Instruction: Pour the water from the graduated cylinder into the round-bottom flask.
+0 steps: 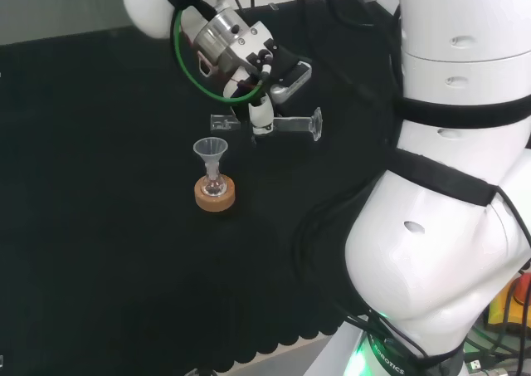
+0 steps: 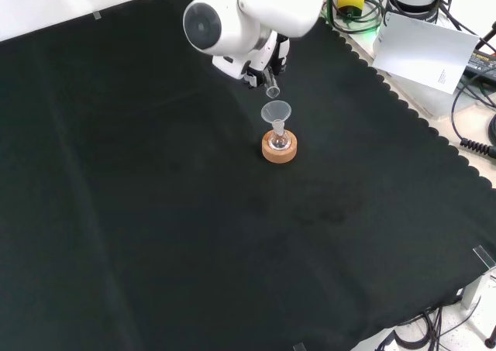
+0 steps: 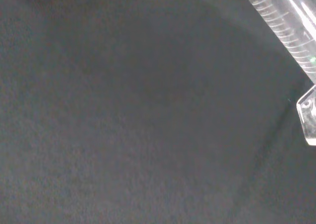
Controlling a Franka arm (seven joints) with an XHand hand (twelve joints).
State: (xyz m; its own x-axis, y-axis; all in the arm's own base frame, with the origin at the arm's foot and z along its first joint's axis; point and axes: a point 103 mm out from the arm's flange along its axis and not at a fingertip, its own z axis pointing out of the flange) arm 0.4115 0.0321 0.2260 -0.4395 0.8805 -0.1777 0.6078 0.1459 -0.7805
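Graduated cylinder (image 1: 286, 125), clear with fine scale marks, lies about level in the robot hand (image 1: 264, 102), whose fingers curl round it; any water inside seems indiscernible.

Clear graduated cylinder (image 1: 286, 125) lying near horizontal above the cloth, mouth end (image 2: 272, 92) just above a clear funnel (image 1: 211, 150), funnel seated in small round-bottom flask (image 1: 214, 186) upright on cork ring (image 1: 215, 195)

Cloth (image 2: 155, 211): black, matt, woven. Graduated cylinder (image 1: 286, 125): clear, glossy. Funnel (image 1: 211, 149): clear plastic. Stand (image 1: 215, 195): cork, rough.
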